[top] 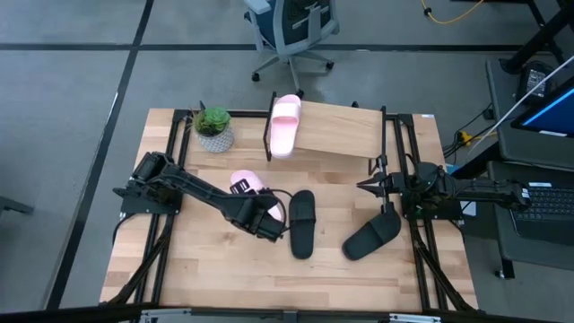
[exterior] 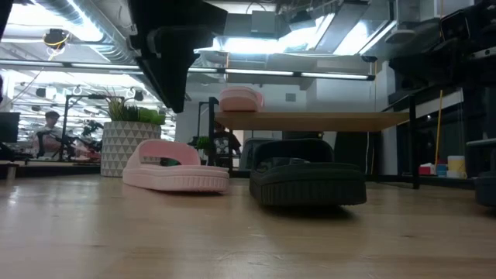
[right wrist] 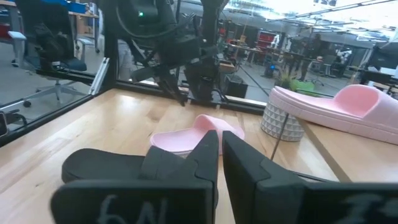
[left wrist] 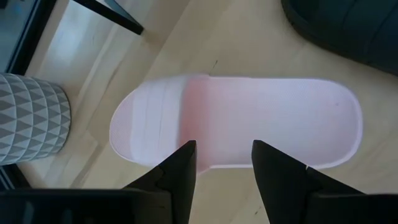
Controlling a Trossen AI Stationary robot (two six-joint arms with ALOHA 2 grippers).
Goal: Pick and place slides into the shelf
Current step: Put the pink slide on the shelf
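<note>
One pink slide lies sole-down on the table. My left gripper hovers above it, open and pointing down, its fingertips over one long edge, apart from it. A second pink slide rests on the shelf's plank top. Two black slides lie on the table nearer the front edge. My right gripper waits at the table's right side, shut on nothing.
A potted plant in a patterned grey pot stands at the far left, beside the shelf's black frame. The near black slide lies close to the right of the left gripper. Bare wood lies along the near edge.
</note>
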